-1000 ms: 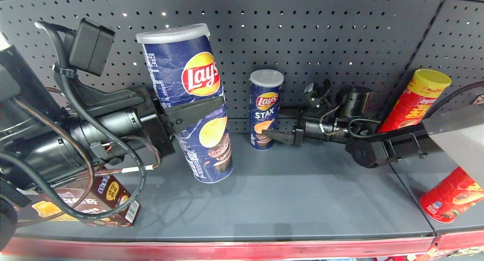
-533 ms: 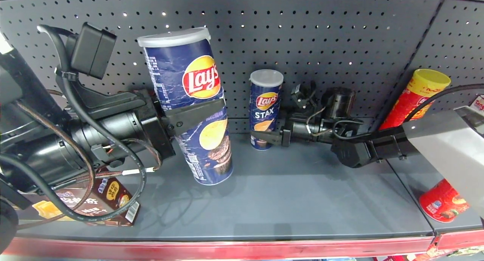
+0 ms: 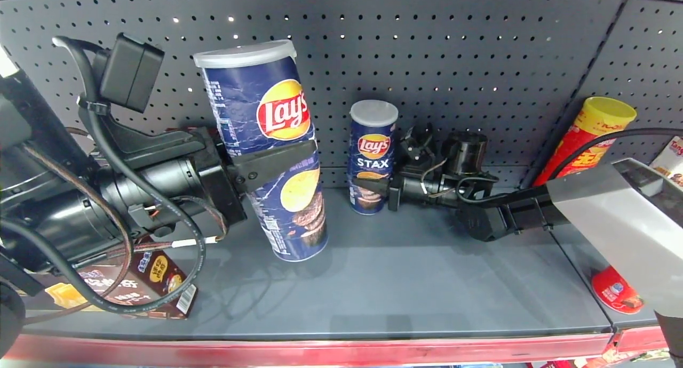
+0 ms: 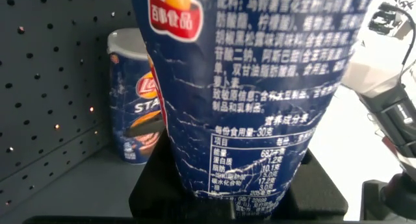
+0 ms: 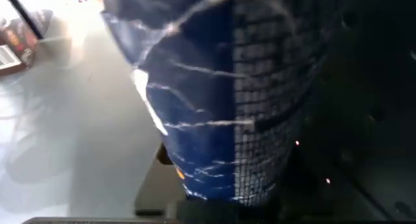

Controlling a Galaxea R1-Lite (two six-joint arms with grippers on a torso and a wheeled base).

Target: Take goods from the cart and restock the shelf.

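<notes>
left arm: fat black cylinder; boxy black camera on bracket; thick black cable looped; brown braided wires. left end effector: flat black fingers, two screws. right arm: silver-grey link, black wrist.

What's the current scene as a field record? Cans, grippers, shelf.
held item: tall dark blue chip tube with clear lid, tilted
left gripper: shut on the tall tube's middle
tube base: close to the grey metal shelf; contact unclear
second item: short dark blue chip tube, upright by the grey pegboard
right gripper: at the short tube's lower part; grip unclear
other stock: brown snack box front left; red tube with yellow lid leaning far right
</notes>
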